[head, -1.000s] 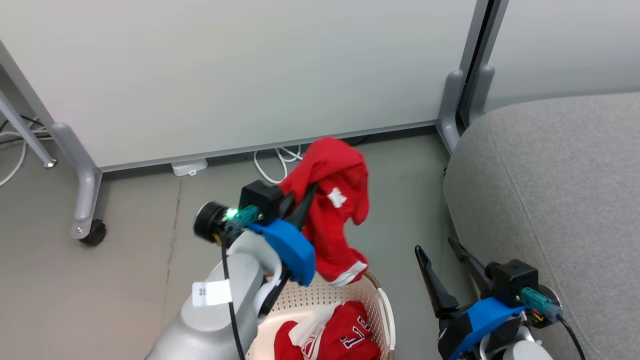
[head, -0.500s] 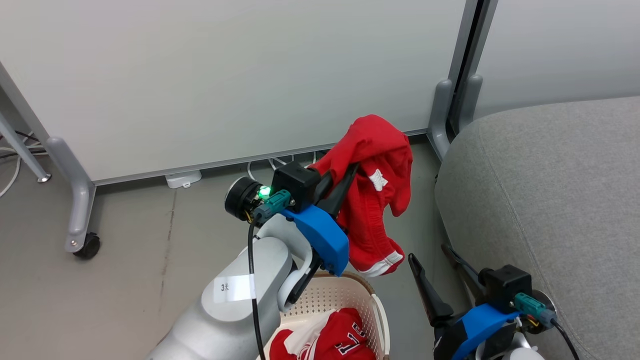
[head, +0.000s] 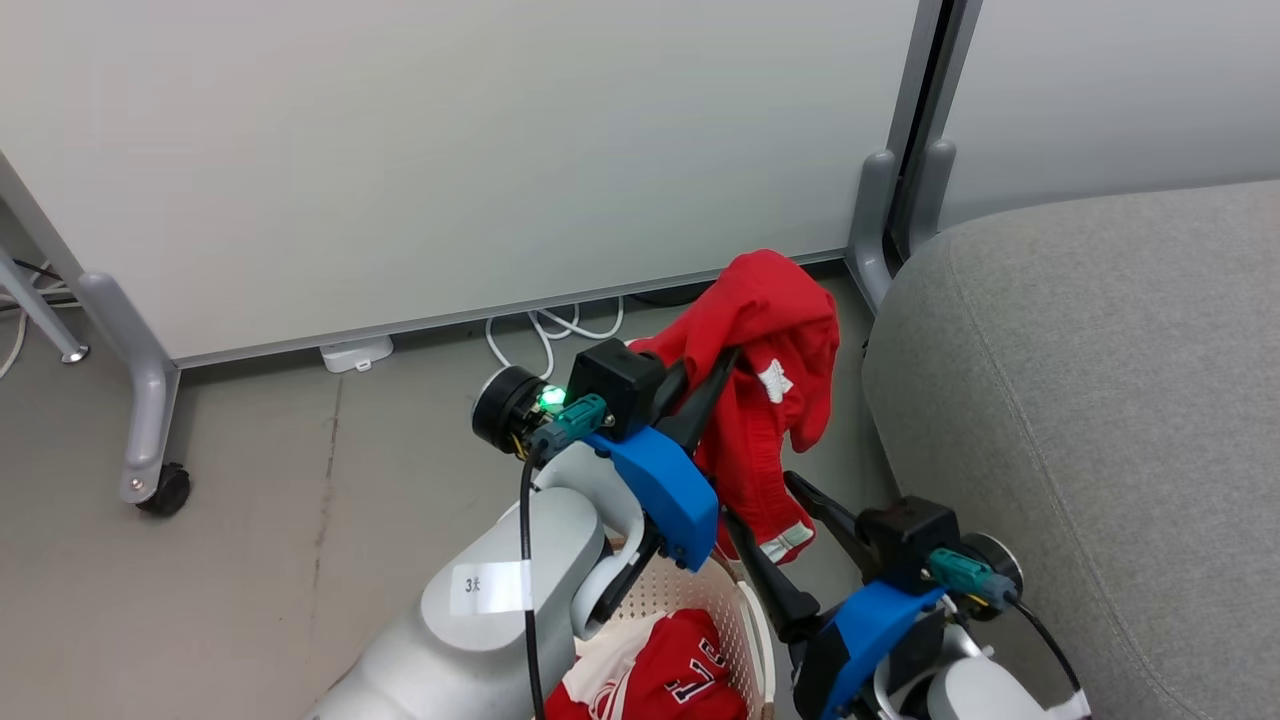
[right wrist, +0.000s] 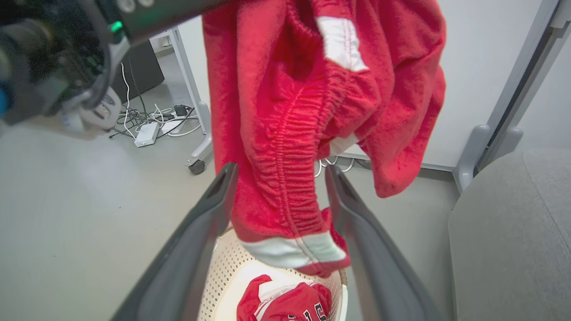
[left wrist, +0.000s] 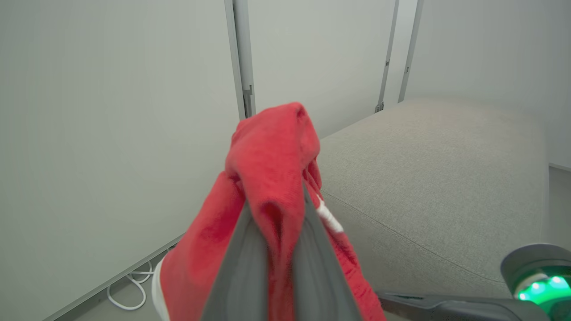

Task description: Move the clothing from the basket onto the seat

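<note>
Now left gripper (head: pixel 712 365), clamped on soft red fabric garment (head: pixel 780 320), sits nearer grey upholstered seat (head: pixel 1100 380); right gripper (head: pixel 757 494), risen, gapes empty: transfer progressing.

Fleecy red clothing (right wrist: pixel 285 147); matt woven seat (head: pixel 1100 400) (perforated plastic basket (head: pixel 700 595)).

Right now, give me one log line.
left gripper shut on red garment | right gripper open at its hem | numbered garment in basket

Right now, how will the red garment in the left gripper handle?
Probably floppy: the red garment droops in folds from the left gripper. Likely light, held by one pinch. Its hanging hem may snag the basket rim.
</note>
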Tool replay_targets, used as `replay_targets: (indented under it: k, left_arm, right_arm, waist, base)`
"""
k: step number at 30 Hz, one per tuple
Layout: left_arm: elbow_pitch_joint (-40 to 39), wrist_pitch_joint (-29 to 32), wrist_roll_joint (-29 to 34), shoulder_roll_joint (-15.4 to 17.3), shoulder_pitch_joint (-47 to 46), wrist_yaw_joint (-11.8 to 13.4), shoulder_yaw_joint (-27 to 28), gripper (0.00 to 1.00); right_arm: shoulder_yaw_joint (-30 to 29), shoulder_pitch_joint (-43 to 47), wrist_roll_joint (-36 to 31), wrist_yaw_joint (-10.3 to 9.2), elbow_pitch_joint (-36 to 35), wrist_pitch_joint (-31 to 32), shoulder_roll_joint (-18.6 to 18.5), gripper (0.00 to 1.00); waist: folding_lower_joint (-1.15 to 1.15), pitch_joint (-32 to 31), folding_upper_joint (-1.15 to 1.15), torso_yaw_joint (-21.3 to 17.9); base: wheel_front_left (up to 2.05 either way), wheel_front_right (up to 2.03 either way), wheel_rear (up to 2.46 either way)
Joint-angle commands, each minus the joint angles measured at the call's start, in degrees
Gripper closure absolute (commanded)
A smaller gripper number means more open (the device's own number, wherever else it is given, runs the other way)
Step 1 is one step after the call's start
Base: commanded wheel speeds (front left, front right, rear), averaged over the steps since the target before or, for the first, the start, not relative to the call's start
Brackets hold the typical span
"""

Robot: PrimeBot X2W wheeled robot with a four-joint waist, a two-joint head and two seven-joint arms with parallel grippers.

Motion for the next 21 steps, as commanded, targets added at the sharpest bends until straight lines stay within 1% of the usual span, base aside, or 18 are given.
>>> replay_targets:
  k: [1, 8, 14, 15, 16, 21]
  left_arm:
    - [-0.2, -0.3, -0.5, 0.0, -1.2, 0.2, -0.5, 1.00]
    - [-0.8, -0.7, -1.9, 0.0, -2.3, 0.6, -2.7, 1.00]
    - [-1.1, -1.2, -3.2, 0.0, -2.7, 0.8, -4.4, 1.00]
    - [-1.1, -1.3, -3.5, 0.0, -2.8, 0.9, -4.6, 1.00]
    - [-1.0, -1.4, -3.7, 0.0, -3.0, 0.9, -4.8, 1.00]
    - [-0.3, -1.8, -4.5, 0.0, -3.4, 1.2, -5.5, 1.00]
  right_arm:
    - [1.0, -1.8, 1.1, 0.03, 1.0, 0.6, -0.2, 0.00]
    - [3.7, -9.0, 4.7, 0.03, 8.2, 2.1, -0.2, 0.00]
    - [5.4, -13.9, 8.3, 0.03, 14.2, -0.4, -0.2, 0.00]
    - [5.7, -14.3, 8.6, 0.03, 14.8, -1.2, -0.2, 0.58]
    - [6.1, -14.8, 8.8, 0.03, 15.4, -1.9, -0.2, 1.00]
    - [7.1, -16.3, 9.1, 0.03, 18.6, -4.4, -0.2, 1.00]
  waist:
    - [0.00, 0.3, 0.00, 0.1]
    - [0.00, 1.2, 0.00, 0.2]
    - [0.00, 1.4, 0.00, 0.5]
    - [0.00, 1.4, 0.00, 0.6]
    - [0.00, 1.4, 0.00, 0.6]
    - [0.00, 1.3, 0.00, 0.7]
  base:
    - [0.00, 0.00, 0.00]
    - [0.00, 0.00, 0.00]
    - [0.00, 0.00, 0.00]
    - [0.00, 0.00, 0.00]
    - [0.00, 0.00, 0.00]
    - [0.00, 0.00, 0.00]
